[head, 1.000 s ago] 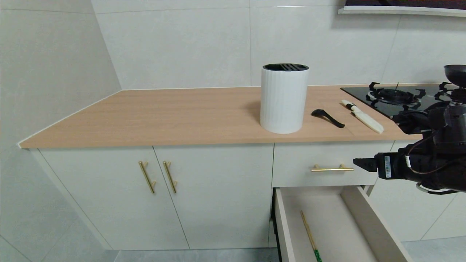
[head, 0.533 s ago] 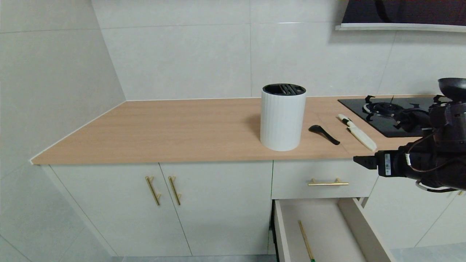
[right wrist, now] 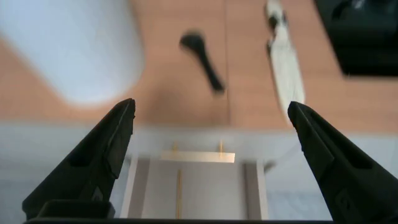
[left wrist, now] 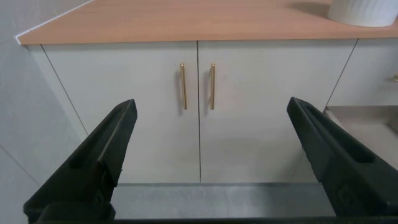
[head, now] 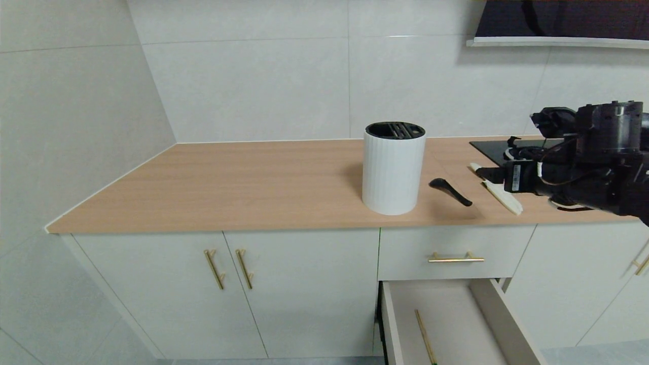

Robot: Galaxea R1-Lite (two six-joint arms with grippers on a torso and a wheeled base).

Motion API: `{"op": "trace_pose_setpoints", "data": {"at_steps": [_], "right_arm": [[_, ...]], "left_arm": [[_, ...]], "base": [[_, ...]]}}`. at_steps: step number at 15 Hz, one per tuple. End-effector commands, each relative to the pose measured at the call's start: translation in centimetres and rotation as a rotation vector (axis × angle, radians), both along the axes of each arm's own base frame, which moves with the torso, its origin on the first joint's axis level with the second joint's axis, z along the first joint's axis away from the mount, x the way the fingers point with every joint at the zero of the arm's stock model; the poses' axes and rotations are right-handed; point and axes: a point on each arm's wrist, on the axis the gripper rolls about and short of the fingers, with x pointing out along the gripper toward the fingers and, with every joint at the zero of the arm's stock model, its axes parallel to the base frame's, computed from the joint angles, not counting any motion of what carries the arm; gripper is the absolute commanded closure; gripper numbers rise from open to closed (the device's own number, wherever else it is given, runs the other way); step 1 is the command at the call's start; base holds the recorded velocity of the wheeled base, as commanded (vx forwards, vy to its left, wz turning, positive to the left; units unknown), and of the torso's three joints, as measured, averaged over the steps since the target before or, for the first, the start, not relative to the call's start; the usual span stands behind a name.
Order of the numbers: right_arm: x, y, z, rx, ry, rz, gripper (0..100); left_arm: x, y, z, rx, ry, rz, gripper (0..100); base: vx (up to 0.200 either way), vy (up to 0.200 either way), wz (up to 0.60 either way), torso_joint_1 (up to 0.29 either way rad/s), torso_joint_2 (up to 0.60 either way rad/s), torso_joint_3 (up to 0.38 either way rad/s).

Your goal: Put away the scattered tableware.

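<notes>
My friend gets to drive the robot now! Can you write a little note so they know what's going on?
Left pincer: open, empty, facing the white cabinet doors.
Right pincer: open, empty, raised over the wooden countertop.
Small black spoon and cream-white knife lie on the countertop, right of the white ribbed cylindrical holder.
Done: thin wooden chopsticks lie in the open lower drawer.
Left: spoon and knife to put away.

A black spoon [head: 450, 191] lies flat on the wooden countertop [head: 253, 182] near the white ribbed knife holder [head: 393, 172] — bowl toward the holder, handle angled toward the counter's front edge. A cream-white knife [head: 507, 202] lies beyond it, apart from the spoon. Thin wooden chopsticks [head: 424, 337] rest lengthwise in the open lower drawer [head: 393, 324].
</notes>
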Motion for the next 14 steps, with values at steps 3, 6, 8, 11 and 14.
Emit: {"op": "trace_pose_setpoints", "data": {"at_steps": [3, 6, 8, 11, 14], "right_arm": [[7.7, -1.5, -1.6, 0.022, -0.017, 0.001, 0], [9.3, -1.8, -4.9, 0.011, 0.062, 0.151, 0], [10.4, -2.2, -7.1, 0.000, 0.076, 0.188, 0], [11.2, -2.4, -8.5, -0.020, 0.073, 0.192, 0], [12.1, -2.6, -9.6, -0.003, 0.040, 0.215, 0]], "left_arm": [[0.0, 0.0, 0.0, 0.000, 0.000, 0.001, 0], [0.0, 0.0, 0.0, 0.000, 0.000, 0.001, 0], [0.0, 0.0, 0.0, 0.000, 0.002, 0.001, 0], [0.0, 0.0, 0.0, 0.000, 0.000, 0.001, 0], [0.0, 0.0, 0.0, 0.000, 0.002, 0.001, 0]], "base": [[0.000, 0.000, 0.00, 0.000, 0.00, 0.000], [0.000, 0.000, 0.00, 0.000, 0.00, 0.000], [0.000, 0.000, 0.00, 0.000, 0.00, 0.000], [0.000, 0.000, 0.00, 0.000, 0.00, 0.000], [0.000, 0.000, 0.00, 0.000, 0.00, 0.000]]}}
